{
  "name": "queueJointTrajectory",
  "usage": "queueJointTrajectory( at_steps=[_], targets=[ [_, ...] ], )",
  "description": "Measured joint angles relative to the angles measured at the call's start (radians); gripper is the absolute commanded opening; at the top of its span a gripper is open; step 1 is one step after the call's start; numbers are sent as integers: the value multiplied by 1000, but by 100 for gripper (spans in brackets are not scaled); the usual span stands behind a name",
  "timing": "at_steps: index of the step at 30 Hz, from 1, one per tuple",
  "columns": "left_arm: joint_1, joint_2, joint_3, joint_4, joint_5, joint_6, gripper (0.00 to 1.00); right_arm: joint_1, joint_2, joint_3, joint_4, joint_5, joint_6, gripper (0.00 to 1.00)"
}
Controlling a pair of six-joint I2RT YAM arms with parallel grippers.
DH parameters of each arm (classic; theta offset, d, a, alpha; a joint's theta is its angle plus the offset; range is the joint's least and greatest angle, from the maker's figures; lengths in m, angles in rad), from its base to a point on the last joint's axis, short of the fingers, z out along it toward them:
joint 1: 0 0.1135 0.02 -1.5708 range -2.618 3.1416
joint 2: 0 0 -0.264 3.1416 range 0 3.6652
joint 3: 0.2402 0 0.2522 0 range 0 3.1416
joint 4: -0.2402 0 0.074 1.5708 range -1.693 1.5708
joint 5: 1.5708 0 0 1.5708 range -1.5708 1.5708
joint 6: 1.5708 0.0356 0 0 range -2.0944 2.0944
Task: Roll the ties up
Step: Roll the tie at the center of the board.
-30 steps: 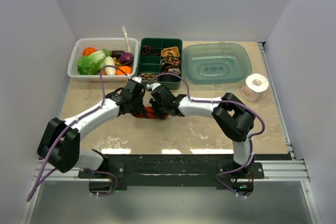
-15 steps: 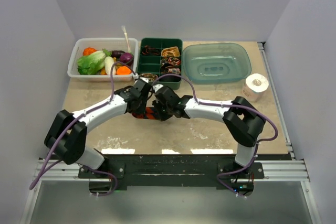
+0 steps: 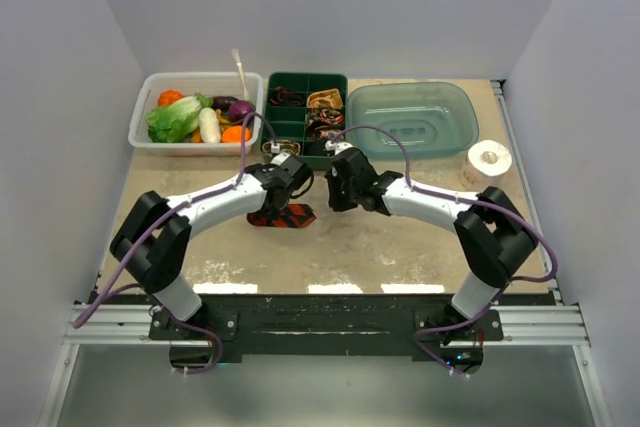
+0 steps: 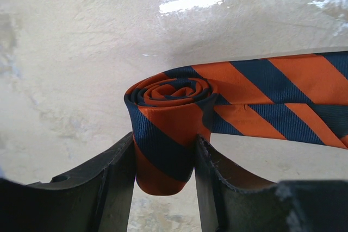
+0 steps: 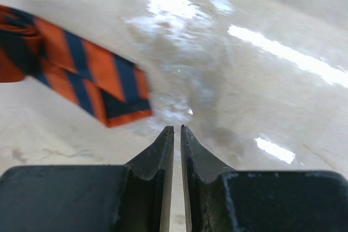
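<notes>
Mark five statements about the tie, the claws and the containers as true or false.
1. The left claw is clamped on the coiled part of the tie. True.
2. The right claw holds the tie's loose end. False: it is shut on nothing, and the end lies apart from it.
3. The tie is fully rolled. False: a flat tail runs out from the coil.
4. The paper roll stands to the right of the basin. True.
5. Vegetables lie in the basin. False: they lie in the clear bin.
</notes>
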Motion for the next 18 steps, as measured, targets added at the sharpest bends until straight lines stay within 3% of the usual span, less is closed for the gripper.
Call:
queueJointTrajectory(
  at_steps=[12, 18],
  targets=[
    [-119, 204, 153, -181, -198, -95, 49, -57, -26, -67, 5, 4, 9, 15],
    [-198, 336, 232, -273, -269, -145, 57, -62, -25, -71, 10, 3, 8, 15]
  ],
)
